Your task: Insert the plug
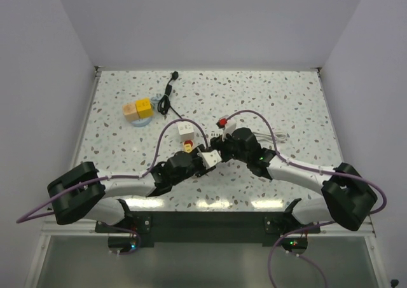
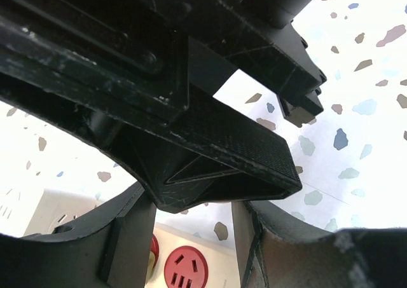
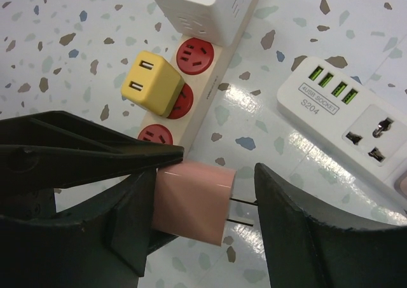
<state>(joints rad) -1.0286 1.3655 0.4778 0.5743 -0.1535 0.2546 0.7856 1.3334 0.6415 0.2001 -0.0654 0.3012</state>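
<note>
One pink cube plug with two metal prongs sits between the right tool's fingers, against one of them; I cannot tell whether it is clamped. The left tool's fingers stand apart. Just beside the plug lies one cream power strip with three red sockets, one yellow cube plug in the middle one. The speckled white worktop is enclosed by plain pale walls.

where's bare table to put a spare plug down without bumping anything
Bare: the far right corner, between the white cable and the right wall. Crowded: the middle, where left gripper and right gripper meet by the power strip; blocks and black cord far left.
</note>
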